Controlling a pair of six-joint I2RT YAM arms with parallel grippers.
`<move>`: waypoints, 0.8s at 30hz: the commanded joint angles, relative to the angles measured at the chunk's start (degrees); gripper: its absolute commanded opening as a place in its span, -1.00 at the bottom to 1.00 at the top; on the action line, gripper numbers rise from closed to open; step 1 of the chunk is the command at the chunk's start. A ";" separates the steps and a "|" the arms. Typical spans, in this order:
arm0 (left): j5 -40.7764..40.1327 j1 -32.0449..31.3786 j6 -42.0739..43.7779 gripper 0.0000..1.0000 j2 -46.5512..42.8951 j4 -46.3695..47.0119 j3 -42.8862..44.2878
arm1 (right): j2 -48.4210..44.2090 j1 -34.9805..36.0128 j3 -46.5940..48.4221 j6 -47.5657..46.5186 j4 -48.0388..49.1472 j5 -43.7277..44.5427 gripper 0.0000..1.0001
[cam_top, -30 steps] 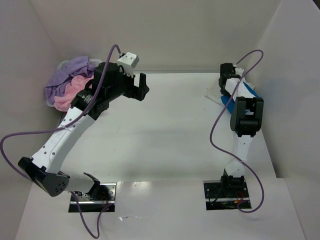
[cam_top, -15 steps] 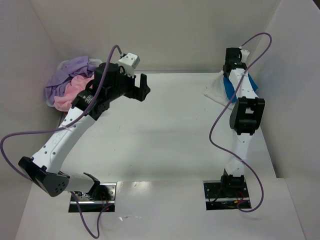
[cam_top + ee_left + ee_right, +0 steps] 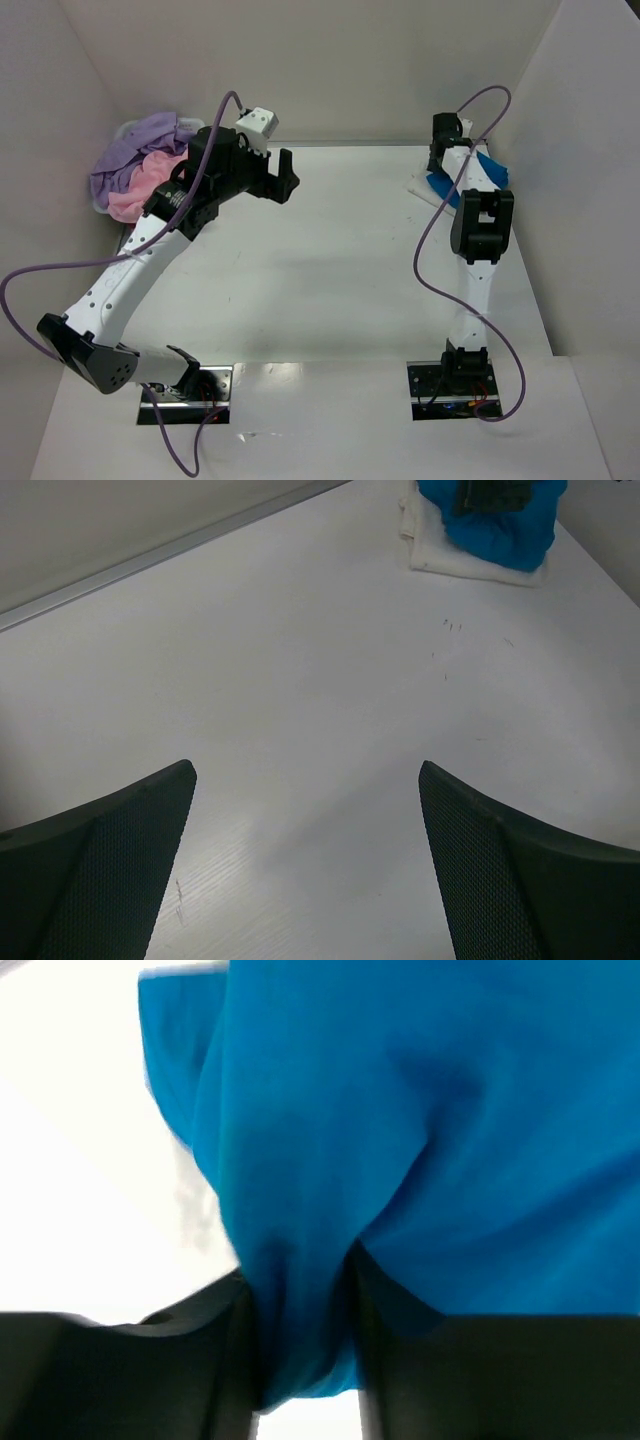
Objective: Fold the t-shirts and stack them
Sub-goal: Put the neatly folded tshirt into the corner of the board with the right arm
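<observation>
The bright blue t-shirt [image 3: 490, 172] lies on a folded white t-shirt [image 3: 424, 183] at the table's far right; both show in the left wrist view, blue [image 3: 500, 525] on white [image 3: 440, 558]. My right gripper [image 3: 444, 150] is opening around a fold of the blue shirt [image 3: 300, 1290], which fills its wrist view. My left gripper [image 3: 278, 175] is open and empty, held above the table's far middle; its fingers [image 3: 500, 870] frame bare table. Lavender [image 3: 150, 140] and pink [image 3: 135, 190] shirts lie bunched at the far left.
White walls close the table at the back and both sides. The right arm [image 3: 478, 240] stretches along the right side. A purple cable [image 3: 60, 270] loops by the left arm.
My right gripper has shifted left at the back right, pulling the blue shirt with it over the white one. The left arm has not moved.
</observation>
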 commanded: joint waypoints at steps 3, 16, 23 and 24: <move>2.24 0.85 -0.39 1.00 -0.75 2.37 0.06 | -1.85 0.88 -4.55 0.82 7.60 -10.90 0.40; 4.53 0.85 -1.44 1.00 -1.27 2.89 0.06 | -17.29 0.88 -8.67 1.88 12.08 -15.31 0.98; 5.05 0.85 -1.44 1.00 -1.80 3.42 -0.99 | -15.58 -0.25 -10.97 4.24 13.33 -12.51 0.80; 5.05 0.85 -1.44 1.00 -2.32 3.42 -1.51 | -14.95 -0.26 -10.97 4.25 12.45 -11.89 0.74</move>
